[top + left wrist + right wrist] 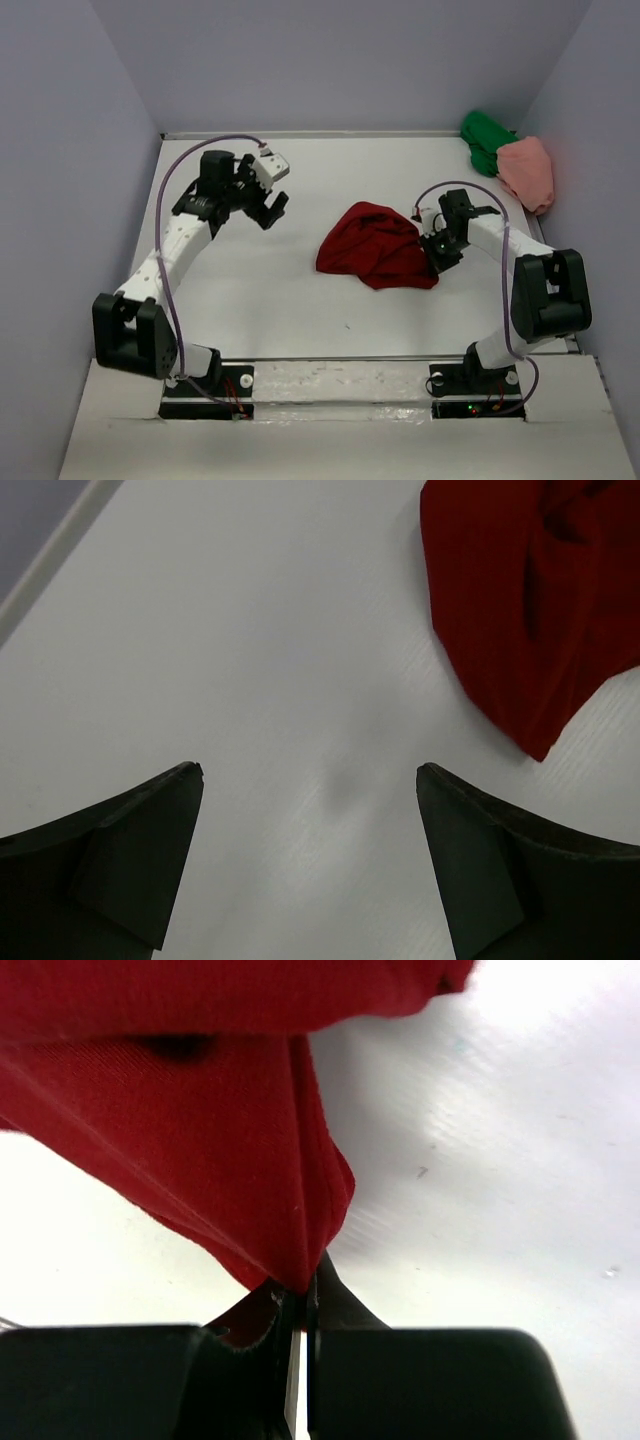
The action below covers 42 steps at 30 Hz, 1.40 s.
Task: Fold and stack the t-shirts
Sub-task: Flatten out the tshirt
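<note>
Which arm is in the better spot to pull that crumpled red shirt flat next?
Probably the right. The right fingers are shut on an edge of the red t-shirt, so it can pull at once. The left fingers hang open over bare table, apart from the cloth.

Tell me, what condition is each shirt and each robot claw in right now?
dark red t-shirt: crumpled mid-table, unfolded, edge pinched by the right gripper.
green t-shirt: bunched up in the far right corner, unfolded.
pink t-shirt: bunched up against the green t-shirt, unfolded.
left gripper: open, holding nothing.
right gripper: shut on the dark red t-shirt.
</note>
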Motion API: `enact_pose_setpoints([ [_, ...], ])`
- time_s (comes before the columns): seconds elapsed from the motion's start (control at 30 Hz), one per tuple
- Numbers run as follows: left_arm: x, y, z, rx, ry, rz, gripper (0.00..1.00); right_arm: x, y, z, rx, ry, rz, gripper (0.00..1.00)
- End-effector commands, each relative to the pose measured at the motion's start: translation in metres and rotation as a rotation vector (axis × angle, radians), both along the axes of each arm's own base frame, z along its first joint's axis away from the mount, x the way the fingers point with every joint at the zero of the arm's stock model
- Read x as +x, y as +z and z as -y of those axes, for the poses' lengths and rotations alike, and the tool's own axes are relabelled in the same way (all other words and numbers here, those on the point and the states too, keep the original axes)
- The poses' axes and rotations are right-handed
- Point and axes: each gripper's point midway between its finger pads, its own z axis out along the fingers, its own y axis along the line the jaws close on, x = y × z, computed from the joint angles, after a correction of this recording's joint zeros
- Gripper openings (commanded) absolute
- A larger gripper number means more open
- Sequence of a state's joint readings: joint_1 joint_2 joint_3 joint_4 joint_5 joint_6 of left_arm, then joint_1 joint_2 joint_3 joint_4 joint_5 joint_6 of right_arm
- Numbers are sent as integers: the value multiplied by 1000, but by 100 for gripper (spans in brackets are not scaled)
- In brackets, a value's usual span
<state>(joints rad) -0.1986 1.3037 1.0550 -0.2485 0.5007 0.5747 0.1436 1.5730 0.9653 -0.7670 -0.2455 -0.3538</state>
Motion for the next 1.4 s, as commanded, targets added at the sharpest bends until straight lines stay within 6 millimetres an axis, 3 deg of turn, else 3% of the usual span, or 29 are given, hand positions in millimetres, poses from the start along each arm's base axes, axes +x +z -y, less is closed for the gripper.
enact_pose_setpoints([
  [0.0,30,36,55,-36,-141,0,99,20,10,8,-30,-73,103,0],
  [0.03,35,36,67,-37,-168,-8,99,20,9,9,-35,-79,98,0],
  [0.07,38,15,88,-21,-206,-61,99,21,8,10,-45,-83,99,0],
  [0.1,42,13,100,-21,-225,-70,99,21,8,10,-47,-87,96,0],
  [0.13,49,23,115,-33,-253,-52,99,21,7,11,-52,-90,95,0],
  [0.17,49,1,134,-19,-294,-109,99,21,6,12,-57,-92,94,0],
  [0.23,49,0,157,-37,-353,-135,99,22,5,15,-61,-105,92,0],
  [0.33,38,-23,187,-45,-427,-218,99,23,5,19,-66,-117,96,0],
  [0.4,21,-33,207,-36,-499,-243,97,23,3,20,-70,-119,88,0],
  [0.53,3,-50,226,13,-551,-221,96,23,1,20,-72,-121,79,0],
  [0.63,1,-62,231,65,-563,-185,95,24,1,20,-72,-121,79,0],
  [0.77,-1,-60,239,50,-590,-160,96,24,1,19,-69,-119,82,0],
  [0.93,12,-65,251,89,-563,-117,96,23,1,19,-65,-116,80,0],
  [1.23,44,-40,269,24,-468,-3,97,23,1,18,-62,-112,77,0],
  [1.37,47,-42,279,7,-481,-21,98,23,1,18,-62,-112,75,0],
])
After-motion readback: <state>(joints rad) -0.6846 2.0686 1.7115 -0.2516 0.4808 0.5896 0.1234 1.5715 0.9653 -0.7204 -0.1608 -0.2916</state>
